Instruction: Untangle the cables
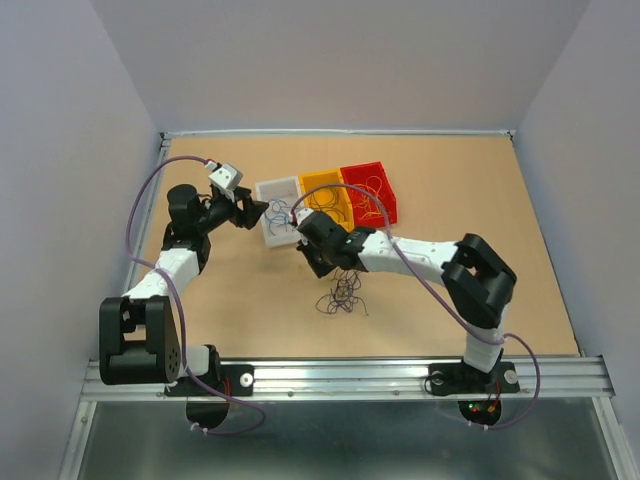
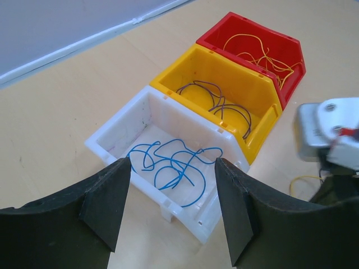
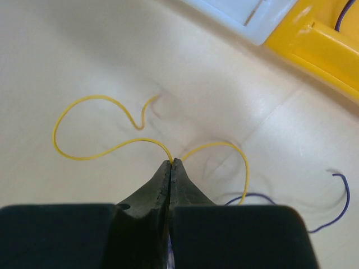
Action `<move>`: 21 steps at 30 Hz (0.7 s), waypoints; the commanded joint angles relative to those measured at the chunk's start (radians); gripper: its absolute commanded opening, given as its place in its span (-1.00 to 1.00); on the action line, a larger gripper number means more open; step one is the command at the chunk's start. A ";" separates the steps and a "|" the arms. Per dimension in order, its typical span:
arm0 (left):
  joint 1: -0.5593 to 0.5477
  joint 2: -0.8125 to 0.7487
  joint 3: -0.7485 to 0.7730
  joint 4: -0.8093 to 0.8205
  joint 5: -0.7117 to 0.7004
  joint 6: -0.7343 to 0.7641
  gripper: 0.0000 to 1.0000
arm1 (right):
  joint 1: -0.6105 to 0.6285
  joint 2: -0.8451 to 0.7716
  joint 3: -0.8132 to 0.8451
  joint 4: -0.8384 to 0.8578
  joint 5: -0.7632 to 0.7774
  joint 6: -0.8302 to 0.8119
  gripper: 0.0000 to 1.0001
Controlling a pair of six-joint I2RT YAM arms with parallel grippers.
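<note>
We see the right tool (image 3: 170, 162) closed on a thin yellow curly wire (image 3: 90, 154), whose loops spread over the light wooden tabletop (image 3: 84, 56) near the white plastic bin (image 3: 247, 17). The left tool (image 2: 171, 165) stands open and holds nothing, to the left of this bin, where blue wires (image 2: 178, 162) lie. Dark purple wires (image 2: 221, 106) are in the yellow plastic bin (image 2: 179, 73), yellow-orange wires (image 2: 263, 59) in the red plastic bin (image 2: 216, 31). A small tangle of dark wires (image 1: 343, 295) rests on the tabletop between the arms.

The left arm (image 1: 170, 265) and right arm (image 1: 412, 255) are made up of white shells and black joint housings, with thick lavender cables (image 1: 130, 212) run alongside. The left gripper (image 2: 171, 165) is fitted with matte black wedge-shaped fingers (image 2: 106, 202).
</note>
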 commanded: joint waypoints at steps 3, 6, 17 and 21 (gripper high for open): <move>0.001 -0.026 0.016 0.018 0.002 0.015 0.45 | 0.011 -0.326 -0.142 0.203 -0.237 -0.045 -0.99; 0.001 -0.028 0.016 0.017 -0.001 0.017 0.45 | 0.011 -0.471 -0.176 0.242 -0.231 -0.040 -0.99; 0.001 -0.040 0.018 0.009 0.009 0.015 0.44 | 0.009 -0.611 0.116 0.255 0.191 -0.055 -0.99; 0.001 -0.046 0.013 0.008 0.015 0.017 0.45 | 0.008 -0.578 0.294 0.255 0.288 -0.085 -0.99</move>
